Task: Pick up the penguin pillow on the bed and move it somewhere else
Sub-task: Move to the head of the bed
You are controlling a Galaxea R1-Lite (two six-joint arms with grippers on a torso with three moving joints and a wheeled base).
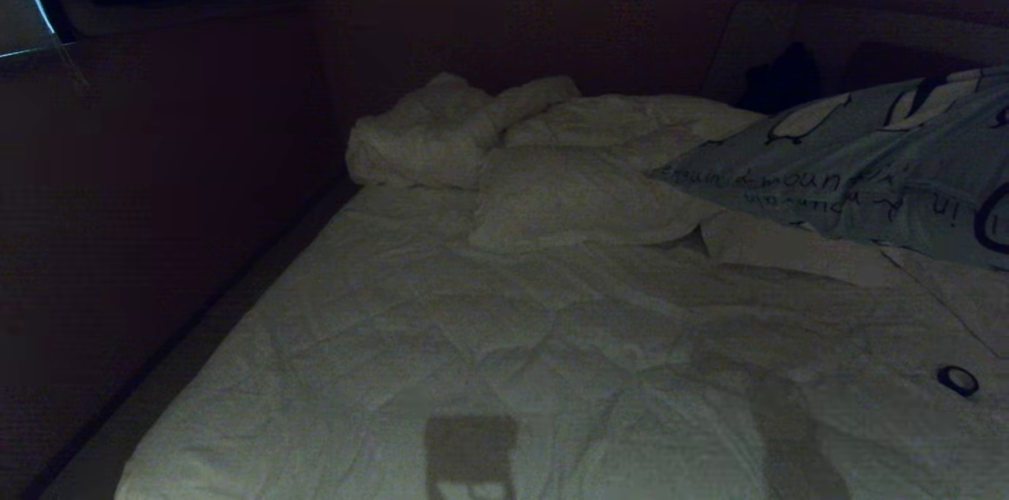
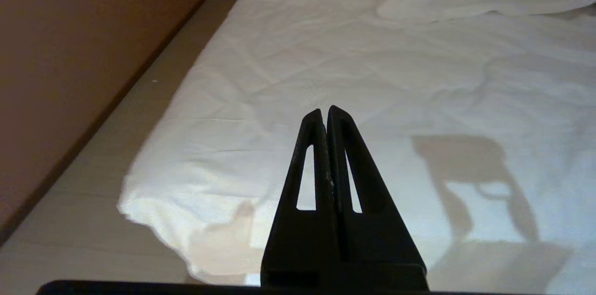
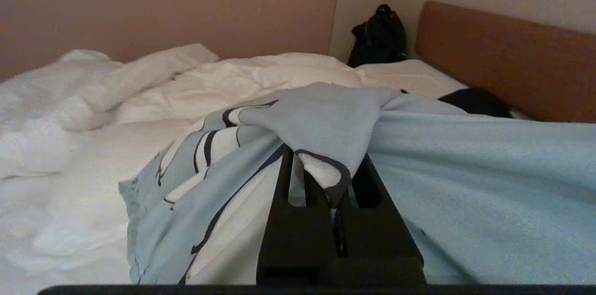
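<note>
My right end effector (image 3: 336, 178) is clenched on a bunched fold of the pillow (image 3: 465, 164); fabric drapes over both fingers, tips hidden under the cloth. In the head view the pillow (image 1: 867, 169) sits at 3 o'clock, tilted, lower edge on the bed (image 1: 473, 342), upper edge raised toward the headboard (image 3: 503, 57). Penguin print and dark script visible on its face. My left end effector (image 2: 324, 111) is clenched on nothing, fingers pressed together, hanging above the bed's near edge, well apart from the pillow. White pillows (image 1: 567, 196) lie crumpled at 12 o'clock. A small dark ring (image 1: 958, 380) rests on the duvet at 4 o'clock. A dark object (image 3: 378, 36) stands in the corner by the headboard.
</note>
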